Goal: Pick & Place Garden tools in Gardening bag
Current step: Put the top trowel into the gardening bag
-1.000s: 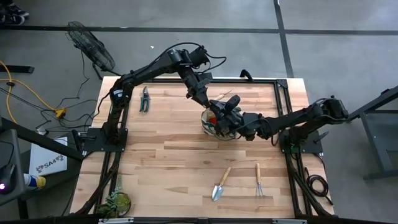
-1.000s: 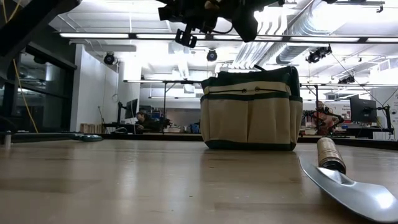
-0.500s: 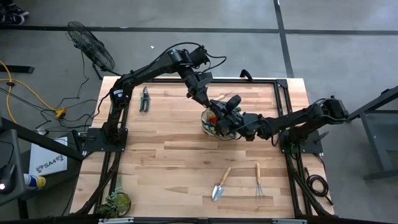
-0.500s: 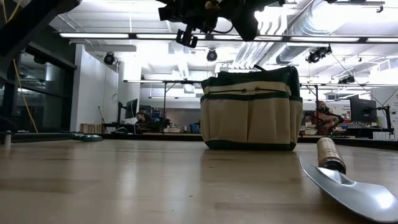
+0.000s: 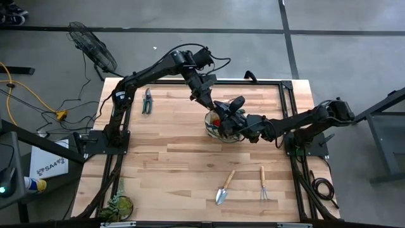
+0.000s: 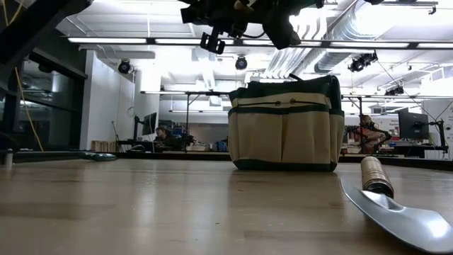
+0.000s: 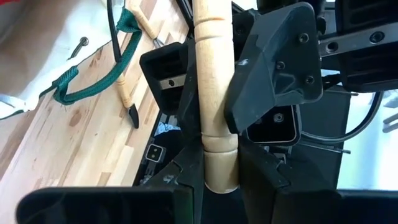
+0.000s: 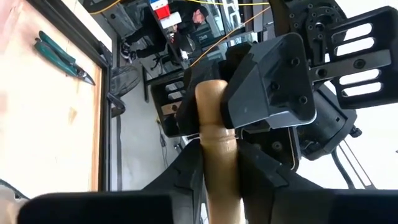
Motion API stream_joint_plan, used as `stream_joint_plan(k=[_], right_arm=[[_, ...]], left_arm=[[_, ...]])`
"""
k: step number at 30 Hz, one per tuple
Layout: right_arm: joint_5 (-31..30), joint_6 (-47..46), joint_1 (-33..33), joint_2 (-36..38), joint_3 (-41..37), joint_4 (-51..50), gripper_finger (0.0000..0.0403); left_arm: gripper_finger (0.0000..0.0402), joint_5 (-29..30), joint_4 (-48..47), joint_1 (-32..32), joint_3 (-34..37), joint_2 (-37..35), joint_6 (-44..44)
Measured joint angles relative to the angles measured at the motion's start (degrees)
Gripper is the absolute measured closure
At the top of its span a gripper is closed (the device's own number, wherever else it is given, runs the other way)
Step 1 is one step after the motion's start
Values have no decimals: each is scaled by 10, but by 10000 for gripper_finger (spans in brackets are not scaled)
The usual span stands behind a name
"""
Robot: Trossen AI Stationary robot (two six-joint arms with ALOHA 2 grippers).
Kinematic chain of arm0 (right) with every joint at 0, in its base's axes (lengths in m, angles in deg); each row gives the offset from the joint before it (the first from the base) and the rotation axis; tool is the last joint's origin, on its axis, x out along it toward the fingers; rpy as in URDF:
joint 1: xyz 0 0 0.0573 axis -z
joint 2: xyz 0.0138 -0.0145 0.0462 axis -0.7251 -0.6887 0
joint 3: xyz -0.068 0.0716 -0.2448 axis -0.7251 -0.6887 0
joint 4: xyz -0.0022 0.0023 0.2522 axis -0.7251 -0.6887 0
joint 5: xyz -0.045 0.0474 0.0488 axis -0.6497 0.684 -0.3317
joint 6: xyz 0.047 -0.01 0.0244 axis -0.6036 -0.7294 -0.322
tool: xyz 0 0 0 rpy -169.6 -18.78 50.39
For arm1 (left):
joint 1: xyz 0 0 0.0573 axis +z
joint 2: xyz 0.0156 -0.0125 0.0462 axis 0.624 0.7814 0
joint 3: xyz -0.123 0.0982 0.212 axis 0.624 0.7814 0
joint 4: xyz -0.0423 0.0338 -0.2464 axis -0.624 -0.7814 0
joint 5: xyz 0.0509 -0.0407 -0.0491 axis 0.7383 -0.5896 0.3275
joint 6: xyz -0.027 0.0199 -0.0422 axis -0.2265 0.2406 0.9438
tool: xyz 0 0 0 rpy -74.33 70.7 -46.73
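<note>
While both arms meet above it, the gardening bag (image 5: 221, 126) stands upright near the middle of the wooden table (image 5: 171, 158), slightly toward the far side; in the low view its tan pockets and green trim (image 6: 285, 132) face the camera. Something red shows inside its open top from above.

A wooden tool handle (image 7: 212, 93) is clamped between the fingers of the left gripper (image 5: 207, 101), which hangs just above the bag's far-left edge. The right wrist view shows the same pale handle (image 8: 217, 143) passing between the fingers of the right gripper (image 5: 233, 113) as well, with the other arm's gripper closed on it beyond, so both grippers are closed on this one handle over the bag. What metal end the tool has cannot be seen.

Farther out, a wooden-handled trowel (image 5: 224, 187) lies near the table's near edge, right of centre, and a hand rake (image 5: 263, 184) lies just to its right, apart from it. The trowel's blade (image 6: 403, 216) fills the low view's right corner. A pair of green-handled pruners (image 5: 147, 101) rests at the far left of the table, well away from the bag. A leafy plant clump (image 5: 118, 205) sits at the near left corner.
</note>
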Motion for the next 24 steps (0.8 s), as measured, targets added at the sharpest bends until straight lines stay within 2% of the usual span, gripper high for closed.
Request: stream_joint_plan(k=[6, 15, 24], right_arm=[[-2, -21, 0, 0, 0, 1, 339], [-4, -69, 0, 0, -1, 6, 340], [-24, -63, -6, 0, -1, 1, 340]], left_arm=[[330, 0, 9, 0, 0, 0, -3], [276, 0, 19, 0, -1, -1, -58], [271, 39, 7, 7, -1, -4, -85]])
